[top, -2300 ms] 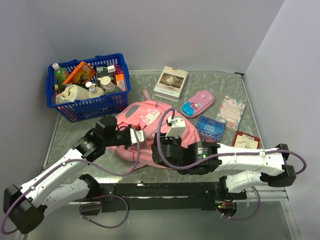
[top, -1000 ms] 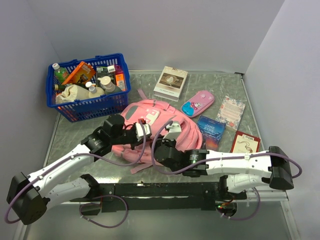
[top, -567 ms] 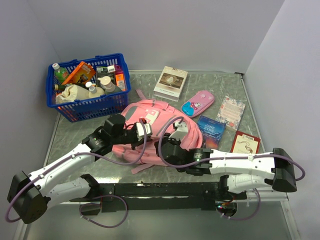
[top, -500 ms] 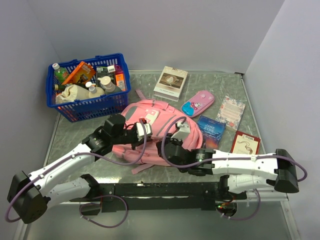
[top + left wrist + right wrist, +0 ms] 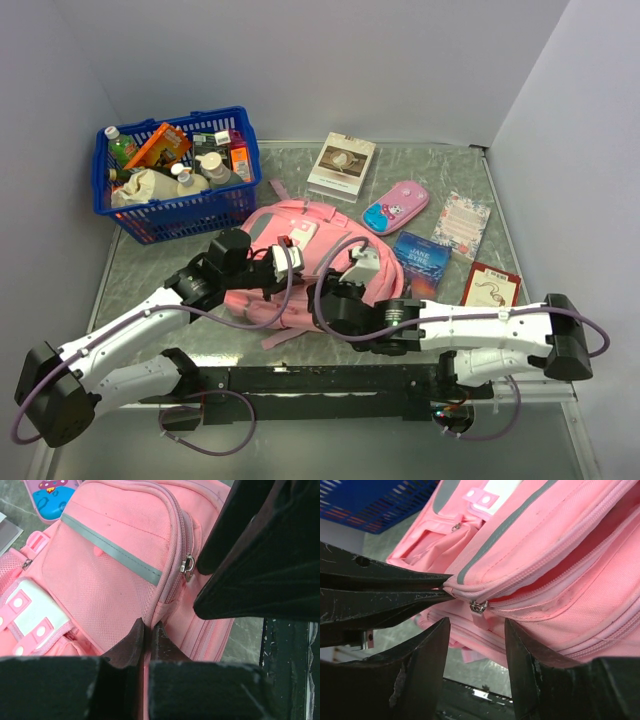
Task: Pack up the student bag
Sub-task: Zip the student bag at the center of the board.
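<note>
The student bag [image 5: 300,250] is a pink backpack lying in the middle of the table. My left gripper [image 5: 283,262] is shut on a fold of its fabric beside the front pocket seam [image 5: 147,630]. My right gripper [image 5: 476,622] is open at the bag's near side [image 5: 330,292]. A metal zipper pull [image 5: 479,607] hangs just above the gap between its fingers, untouched. The same pull [image 5: 188,566] shows in the left wrist view, beside the dark bulk of the right gripper [image 5: 260,555]. The left fingers [image 5: 385,587] pinch the bag's corner in the right wrist view.
A blue basket [image 5: 180,212] of bottles and packets stands at the back left. Behind and right of the bag lie a book [image 5: 341,165], a pink-and-blue pencil case [image 5: 396,207], a blue booklet [image 5: 420,258], a floral card [image 5: 463,225] and a red booklet [image 5: 492,285].
The left gripper has shifted slightly with the bag's edge, then held still. The right wrist has shifted along the bag's near side, ending slightly right.
</note>
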Robot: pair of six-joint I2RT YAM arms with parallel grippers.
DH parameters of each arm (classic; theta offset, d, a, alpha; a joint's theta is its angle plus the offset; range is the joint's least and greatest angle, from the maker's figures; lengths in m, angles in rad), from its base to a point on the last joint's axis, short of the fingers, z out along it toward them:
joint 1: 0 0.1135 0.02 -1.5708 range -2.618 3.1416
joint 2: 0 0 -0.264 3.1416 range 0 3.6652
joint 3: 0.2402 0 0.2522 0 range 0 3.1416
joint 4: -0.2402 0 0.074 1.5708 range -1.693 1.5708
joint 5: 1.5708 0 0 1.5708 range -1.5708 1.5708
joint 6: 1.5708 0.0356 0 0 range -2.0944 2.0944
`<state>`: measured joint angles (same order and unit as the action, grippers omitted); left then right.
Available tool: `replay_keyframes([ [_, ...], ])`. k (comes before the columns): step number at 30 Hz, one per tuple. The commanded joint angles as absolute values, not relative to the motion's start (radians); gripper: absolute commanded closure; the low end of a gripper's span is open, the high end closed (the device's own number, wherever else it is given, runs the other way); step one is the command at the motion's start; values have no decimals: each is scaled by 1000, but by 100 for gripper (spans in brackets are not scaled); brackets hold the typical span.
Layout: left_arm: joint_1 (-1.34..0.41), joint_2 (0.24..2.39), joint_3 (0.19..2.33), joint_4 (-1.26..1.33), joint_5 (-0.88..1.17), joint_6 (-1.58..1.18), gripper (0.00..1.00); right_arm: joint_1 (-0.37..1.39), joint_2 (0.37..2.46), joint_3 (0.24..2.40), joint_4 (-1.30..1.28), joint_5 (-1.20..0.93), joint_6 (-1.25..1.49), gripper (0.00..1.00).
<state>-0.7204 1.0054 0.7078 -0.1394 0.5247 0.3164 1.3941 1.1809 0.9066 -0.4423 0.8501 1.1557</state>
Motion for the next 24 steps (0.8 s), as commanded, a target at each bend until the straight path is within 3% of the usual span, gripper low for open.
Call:
replay_keyframes([
  [1, -716, 965, 765, 70, 600, 239, 99, 1385, 1276, 949, -679, 928, 1193, 45],
  [8, -722, 962, 790, 43, 610, 215, 99, 1384, 1459, 1088, -1038, 977, 1537, 59],
  [24, -735, 966, 802, 32, 620, 209, 99, 1427, 1442, 1071, -1005, 1071, 1480, 68],
])
